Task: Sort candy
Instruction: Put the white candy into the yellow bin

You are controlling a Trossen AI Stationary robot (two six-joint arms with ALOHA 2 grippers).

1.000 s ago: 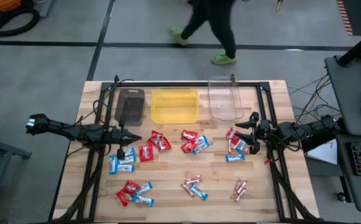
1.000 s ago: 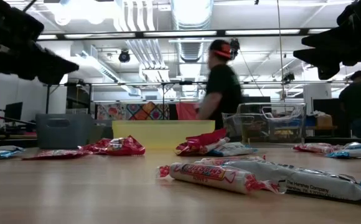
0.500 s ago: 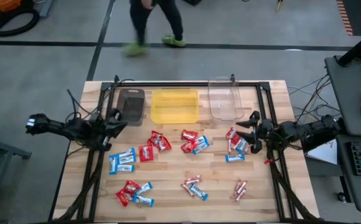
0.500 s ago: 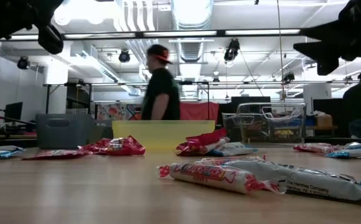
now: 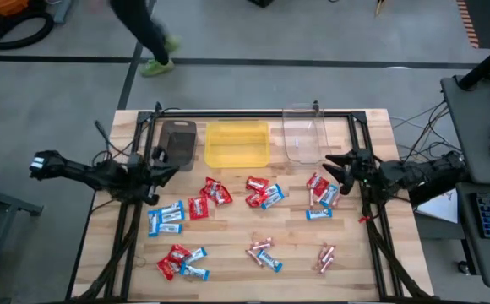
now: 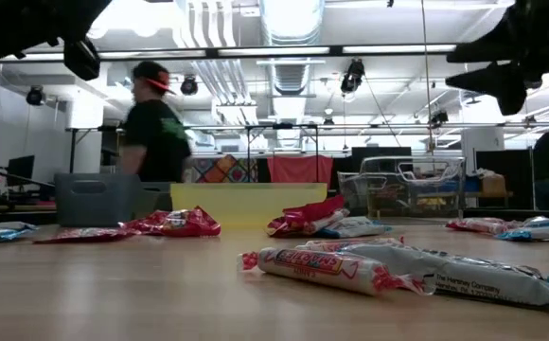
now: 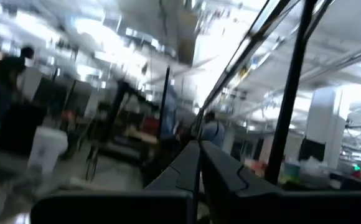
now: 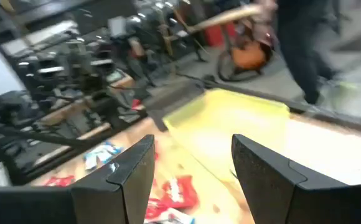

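Observation:
The candy lies scattered on the wooden table (image 5: 228, 270): red packets (image 5: 215, 192), blue-and-white bars (image 5: 166, 218) and slim pink sticks (image 5: 325, 255), with more in the low view (image 6: 322, 263). My left gripper (image 5: 166, 166) hangs raised at the table's left, just near of the brown bin. It is shut with nothing in it (image 7: 199, 148), and its wrist view looks out into the room. My right gripper (image 5: 336, 165) hangs raised at the right, near the clear bin, and is open with nothing in it (image 8: 193, 158).
Three bins stand in a row at the far edge: brown (image 5: 176, 143), yellow (image 5: 237, 142) and clear (image 5: 305, 135). A black frame (image 5: 253, 113) runs round the table. A person (image 5: 144, 34) walks on the floor beyond the far edge.
My left gripper has risen from just above the blue-and-white bars and tipped its fingers upward, staying shut. My right gripper has risen a little and rolled, staying open. The person has walked from right to left behind the table. No candy has moved.

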